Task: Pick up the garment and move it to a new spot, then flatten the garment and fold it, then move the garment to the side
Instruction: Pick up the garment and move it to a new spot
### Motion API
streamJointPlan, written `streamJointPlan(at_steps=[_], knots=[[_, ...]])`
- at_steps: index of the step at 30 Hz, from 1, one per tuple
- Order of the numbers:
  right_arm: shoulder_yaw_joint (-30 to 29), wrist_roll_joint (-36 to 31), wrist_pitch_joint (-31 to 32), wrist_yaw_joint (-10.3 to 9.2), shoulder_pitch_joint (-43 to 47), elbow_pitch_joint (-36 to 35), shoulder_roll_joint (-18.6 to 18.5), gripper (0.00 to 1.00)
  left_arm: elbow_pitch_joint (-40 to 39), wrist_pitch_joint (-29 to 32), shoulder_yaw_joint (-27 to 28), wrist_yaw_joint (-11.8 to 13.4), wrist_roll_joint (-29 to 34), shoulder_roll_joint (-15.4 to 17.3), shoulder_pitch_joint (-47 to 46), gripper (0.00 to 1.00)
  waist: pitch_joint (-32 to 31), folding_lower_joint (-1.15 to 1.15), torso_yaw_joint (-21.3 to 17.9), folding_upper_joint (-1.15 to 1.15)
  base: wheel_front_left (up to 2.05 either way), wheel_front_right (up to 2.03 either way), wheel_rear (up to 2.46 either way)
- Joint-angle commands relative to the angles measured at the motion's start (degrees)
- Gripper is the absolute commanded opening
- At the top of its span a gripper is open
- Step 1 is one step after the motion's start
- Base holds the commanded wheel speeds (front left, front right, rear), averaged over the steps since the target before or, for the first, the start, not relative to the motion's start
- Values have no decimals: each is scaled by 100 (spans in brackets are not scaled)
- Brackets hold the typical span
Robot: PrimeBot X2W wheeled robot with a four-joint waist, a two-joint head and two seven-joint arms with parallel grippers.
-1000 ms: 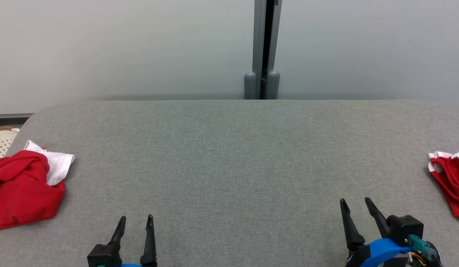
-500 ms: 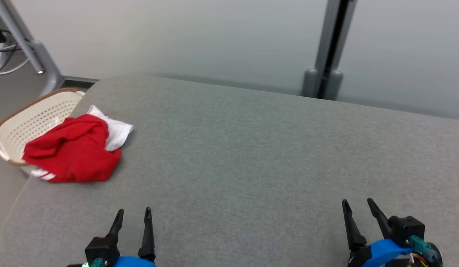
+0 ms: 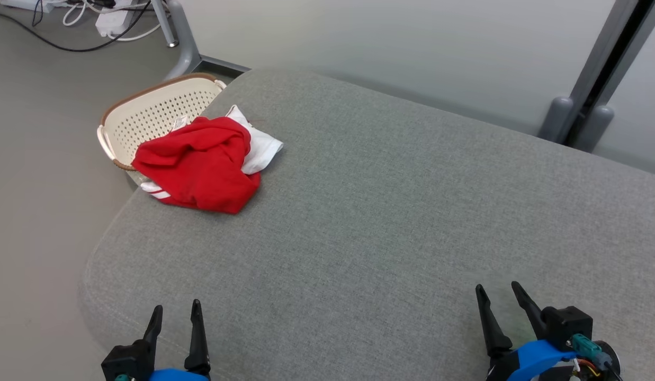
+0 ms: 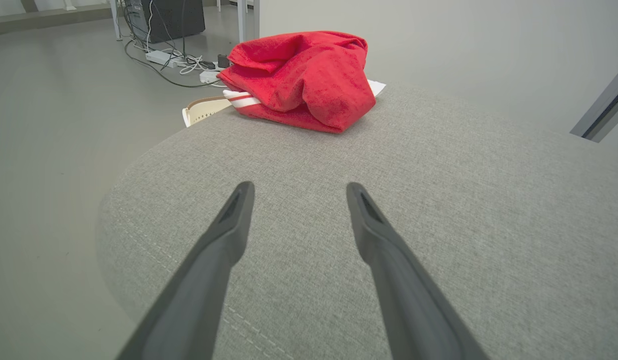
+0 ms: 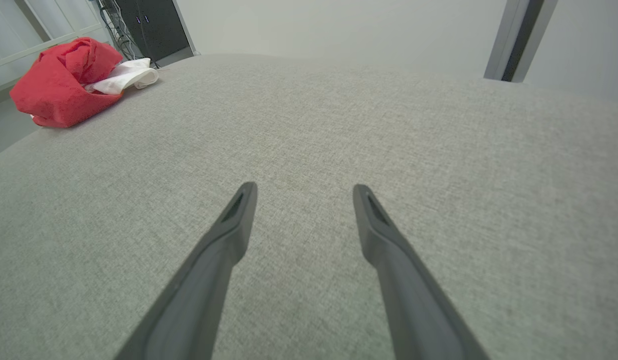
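The garment (image 3: 200,166), red with white banding and a white part showing at its far side, lies crumpled in a heap at the far left corner of the grey padded surface (image 3: 391,211), hanging a little past the edge. Whether the white cloth belongs to the same piece or is a second one I can't tell from here, so I count one heap. Just beyond and below it sits a single cream perforated basket (image 3: 152,119) on the floor. From above, the cloth overlaps the basket's rim, but I can't say whether it actually touches. Both arms are well short of the heap. The left gripper (image 3: 177,306) hovers over the near left edge of the pad with its two fingers apart and nothing between them. The right gripper (image 3: 498,286) hangs over the near right side, likewise spread and empty. That makes two grippers, four fingers, none on cloth. To my eye the very first step is in hand: the pick-up has not begun. The left arm looks the nearer one, so it would need to reach forward to the heap, come down over a raised fold and close on it before lifting. A tangle of cables (image 3: 113,18) lies on the floor farther back.
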Motion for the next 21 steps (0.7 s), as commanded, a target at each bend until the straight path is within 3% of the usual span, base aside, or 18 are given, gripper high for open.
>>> streamJointPlan(at_steps=[1,6,11,16,21], knots=[[-7,-26,-18,0,-90,1,-17,100,-23,-1,16,-16,-9,-4,-75,100,65,-1,59,0,0,0,0],[49,-178,-18,0,-183,-52,-18,100,109,-1,225,-190,-168,-4,-485,100,297,-1,-1,0,0,0,0],[41,-360,-18,0,-375,-201,-17,100,297,-1,789,-358,-292,44,-1262,100,688,-1,-225,0,0,0,0],[17,-546,-17,-1,-602,-373,-25,100,832,-1,922,-468,-423,449,-2265,100,1163,-1,-515,0,0,0,0],[-40,-702,-4,-3,-770,-553,-40,100,1539,-2,646,-491,-662,886,-3218,100,1573,-1,-769,0,0,0,0]])
